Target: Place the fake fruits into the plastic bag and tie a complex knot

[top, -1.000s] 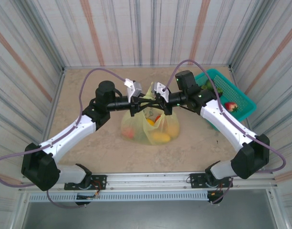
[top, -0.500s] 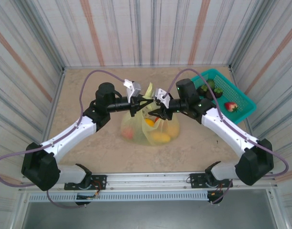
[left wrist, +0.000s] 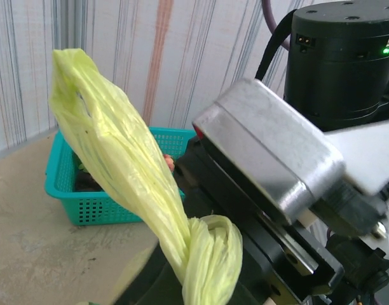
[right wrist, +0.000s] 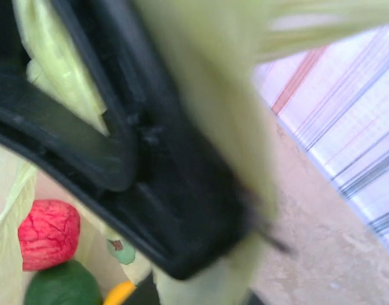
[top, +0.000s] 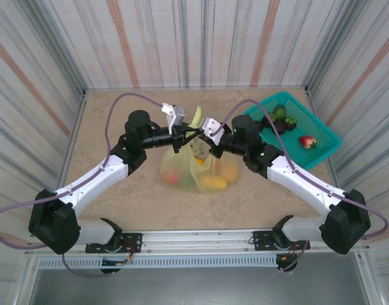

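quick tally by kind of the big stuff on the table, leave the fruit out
plastic bag: 1
teal basket: 1
robot arms: 2, left arm and right arm
total: 4

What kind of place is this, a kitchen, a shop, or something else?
Probably a robot test cell, not a kitchen or shop: left arm and right arm bolted to a rail at the table edge, striped panels walling three sides, and fake fruits in a plastic bag beside a teal basket.
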